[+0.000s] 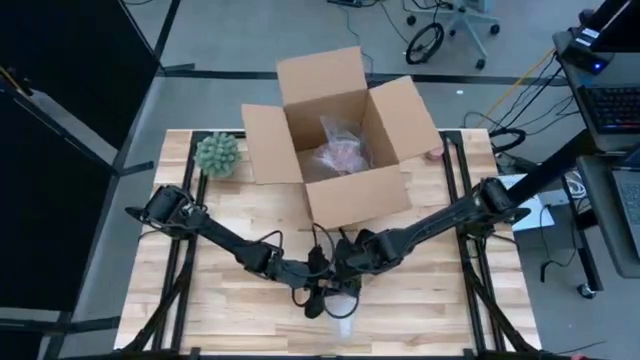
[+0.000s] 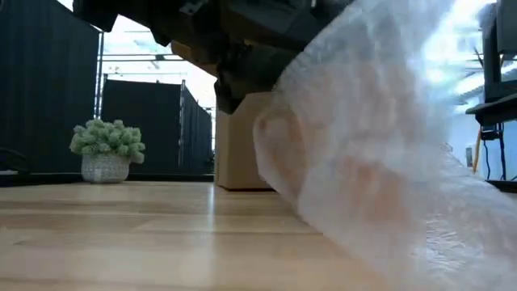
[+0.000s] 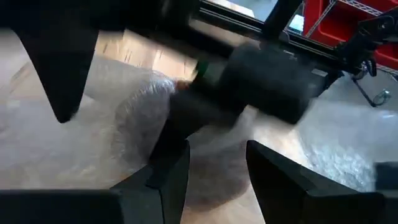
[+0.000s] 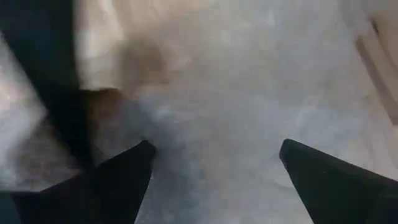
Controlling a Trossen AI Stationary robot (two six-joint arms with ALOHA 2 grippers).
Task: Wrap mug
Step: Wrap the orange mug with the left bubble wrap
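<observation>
Mug — held up off the table in bubble wrap at table front, right beneath where my two grippers are meeting; only a rounded shape showing thru the film, so handle side can't be told. My left gripper is holding the bundle w/ fingers spread a moderate way, wrapped mug betw. them. My right gripper is pointing down onto the wrap, fingers wide apart, holding nothing. Cardboard box w/ flaps open is standing just beyond both grippers; small potted plant well off past my left arm. Step, as I'm judging it: mid-wrap, sheet draped but loose. Next move prob. calls for pinching a free wrap edge and folding it over while other gripper is pinning the bundle.
</observation>
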